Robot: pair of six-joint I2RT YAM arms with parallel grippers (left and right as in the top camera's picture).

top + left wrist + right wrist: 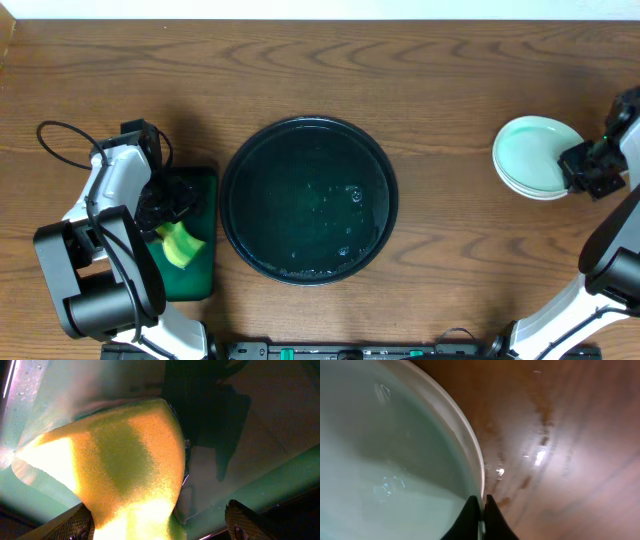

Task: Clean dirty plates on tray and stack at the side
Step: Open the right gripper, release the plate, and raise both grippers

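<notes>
The black round tray (300, 200) sits in the middle of the table with no plates on it; its surface looks wet. The plates (535, 155) are stacked at the right, a mint-aqua one on top with a white rim showing below. My right gripper (575, 165) is shut on the right rim of the top plate; in the right wrist view its fingers (483, 505) pinch the plate's edge (395, 460). My left gripper (172, 205) is open over a yellow-green sponge (180, 245). In the left wrist view the sponge (130, 460) lies between the spread fingers (157, 520).
A small rectangular green tray (195, 280) at the left holds the sponge; its floor also shows in the left wrist view (280, 475). A black cable (60, 135) loops at the far left. Bare wooden table (450, 250) lies between the black tray and the stack.
</notes>
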